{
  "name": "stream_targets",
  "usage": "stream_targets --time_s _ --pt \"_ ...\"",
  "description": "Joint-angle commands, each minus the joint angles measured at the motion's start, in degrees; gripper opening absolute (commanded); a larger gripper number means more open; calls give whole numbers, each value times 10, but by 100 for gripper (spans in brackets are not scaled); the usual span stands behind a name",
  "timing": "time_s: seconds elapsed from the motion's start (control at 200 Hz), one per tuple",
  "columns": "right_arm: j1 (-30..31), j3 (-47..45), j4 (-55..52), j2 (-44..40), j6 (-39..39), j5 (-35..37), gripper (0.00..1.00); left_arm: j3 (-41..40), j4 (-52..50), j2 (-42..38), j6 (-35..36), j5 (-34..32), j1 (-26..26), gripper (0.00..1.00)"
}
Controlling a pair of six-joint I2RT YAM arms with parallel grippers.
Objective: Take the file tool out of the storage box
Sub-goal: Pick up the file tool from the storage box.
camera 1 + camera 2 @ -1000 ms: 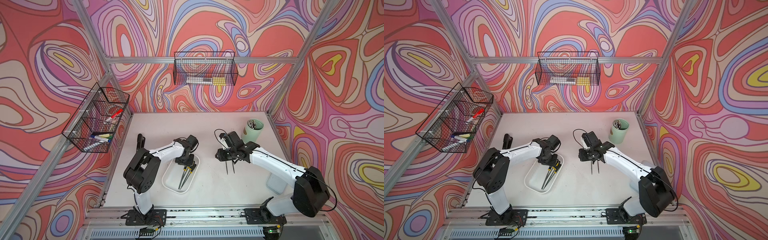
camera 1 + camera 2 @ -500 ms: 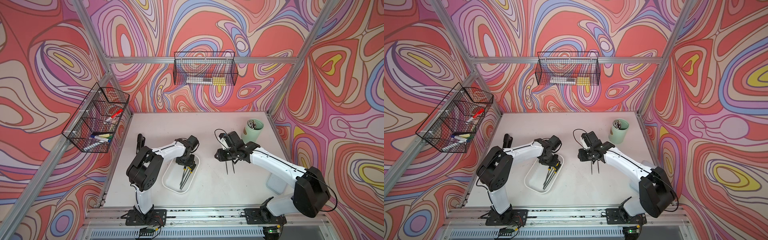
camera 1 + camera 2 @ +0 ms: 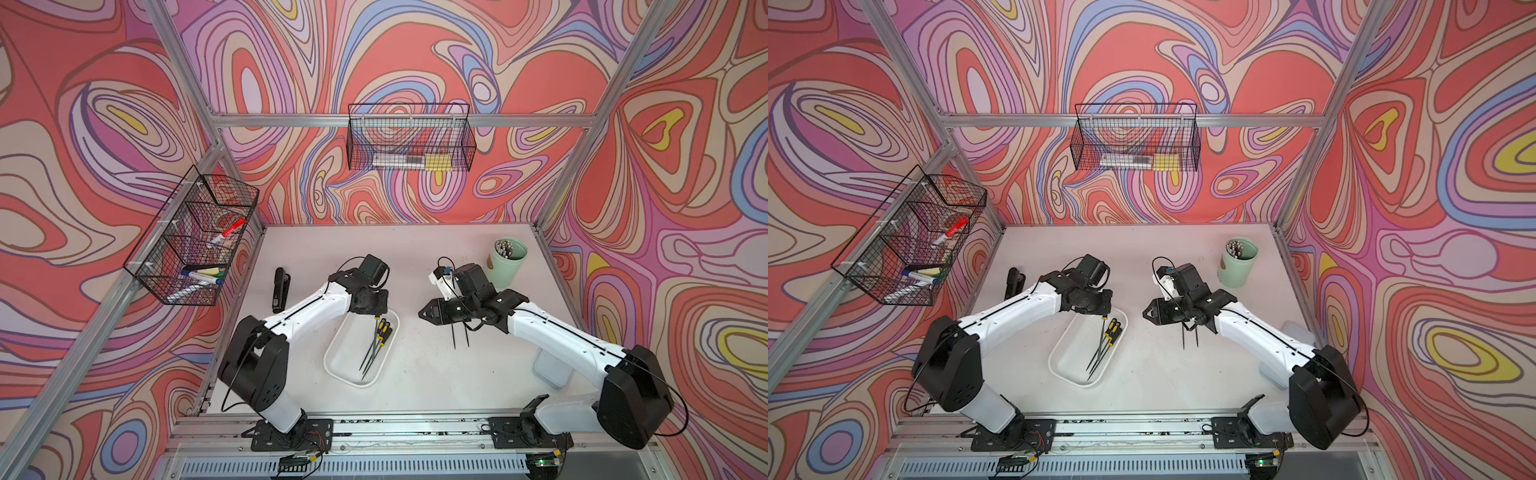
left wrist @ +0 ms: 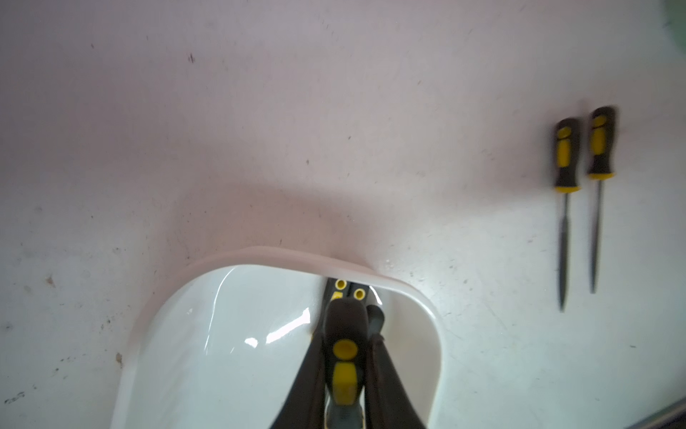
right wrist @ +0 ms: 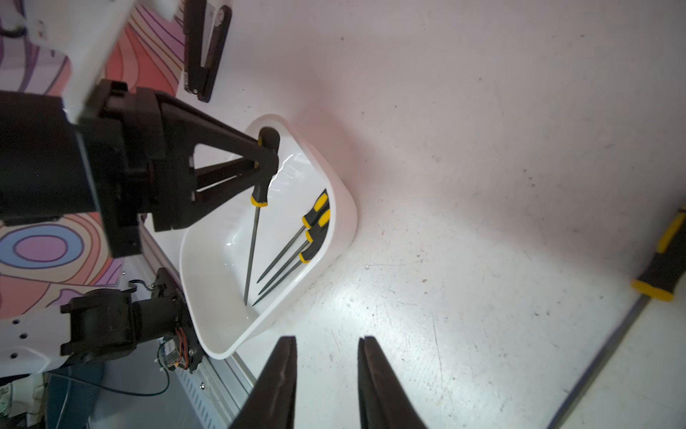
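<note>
The white storage box [image 3: 332,362] [image 3: 1058,366] lies on the table between the two arms. My left gripper [image 3: 376,314] [image 4: 347,334] is shut on the black-and-yellow handle of one file tool [image 4: 343,315] [image 5: 254,237] inside the box. That handle is raised and the file's tip rests on the box floor. Three more files [image 5: 315,223] lie against the box's wall. My right gripper [image 5: 327,340] [image 3: 420,314] hangs open and empty over the table to the right of the box. Two files [image 3: 455,337] [image 4: 566,156] lie side by side on the table under the right arm.
A mint-green cup [image 3: 507,262] of pens stands at the back right. A black stapler [image 3: 280,289] lies at the left. Wire baskets hang on the left wall [image 3: 191,237] and on the back wall [image 3: 409,143]. A translucent lid [image 3: 550,368] lies under the right arm.
My left gripper's jaws have closed on the file's handle in the box, and the left arm has lifted that handle, its elbow swinging out to the left. The right arm has barely moved.
</note>
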Motion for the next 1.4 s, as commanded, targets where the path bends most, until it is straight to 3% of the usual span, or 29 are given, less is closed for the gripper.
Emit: stream_targets --time_s 0.0,0.2,0.295,0.481,0.771,1.037,1.397 --pt "2 -18 69 -17 27 -88 31 -36 91 -52 -37 99 27 8" --pt "2 -42 176 -28 93 -179 33 -86 209 -119 -97 217 80 9" --pt "2 -43 194 -29 109 -186 33 -98 240 -131 -122 260 95 10" --pt "4 -16 140 -23 82 -134 32 -73 162 -140 -125 216 96 8" --pt "56 64 41 19 36 -13 32 -10 24 -128 -131 140 96 10" --pt "91 102 17 62 31 24 31 -1 16 -117 -133 127 96 10" --pt "119 126 28 102 31 9 31 0 14 -112 -129 119 96 10"
